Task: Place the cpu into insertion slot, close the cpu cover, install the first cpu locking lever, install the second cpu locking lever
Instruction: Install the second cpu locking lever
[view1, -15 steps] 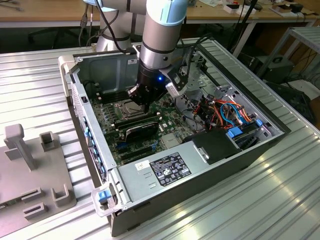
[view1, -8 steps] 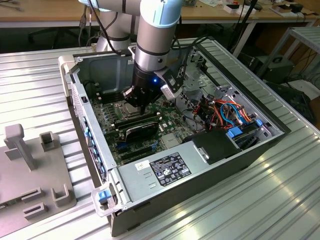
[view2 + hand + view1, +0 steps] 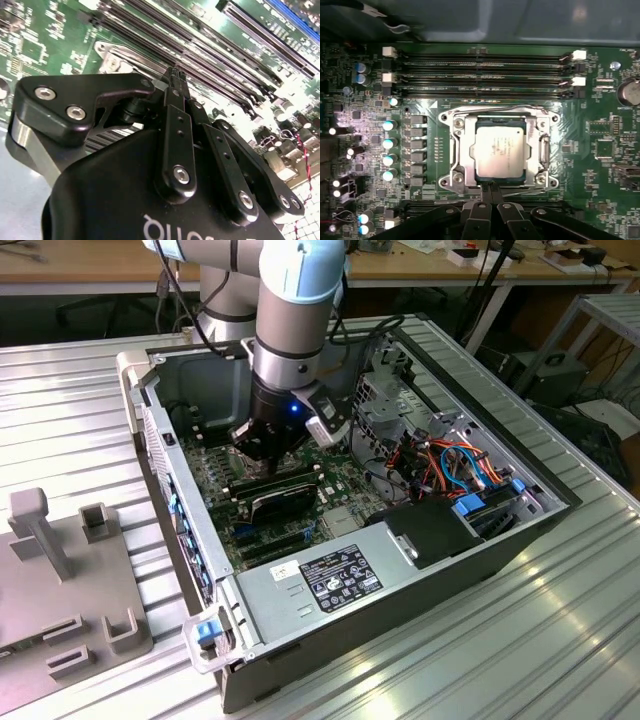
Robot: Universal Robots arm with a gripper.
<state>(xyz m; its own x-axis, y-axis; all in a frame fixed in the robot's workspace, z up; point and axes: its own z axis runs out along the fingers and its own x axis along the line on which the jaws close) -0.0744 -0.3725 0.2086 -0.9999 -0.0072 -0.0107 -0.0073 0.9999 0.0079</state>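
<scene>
End effector (image 3: 491,189): fingers pressed together, grasping nothing, tips at the edge of the cpu cover (image 3: 456,150). Cpu cover: lying flat over the insertion slot (image 3: 485,119), framing the cpu (image 3: 499,151), which sits seated within. Memory slots (image 3: 485,75): just beyond the socket. Computer case (image 3: 400,580): open, on the ribbed metal desk (image 3: 560,640).

In the exterior view, the square dark insertion slot with its silvery rim is hidden behind the black gripper (image 3: 262,452) and the pale blue-jointed robot arm (image 3: 295,300). In the second wrist view, much of the green motherboard (image 3: 45,35) is masked by the gripper's black body. In the first wrist view, the dull silver-grey square cpu (image 3: 499,151) has its print too small to be made out, and the gripper's fingers (image 3: 489,192) are cut off by the picture's lower edge.
</scene>
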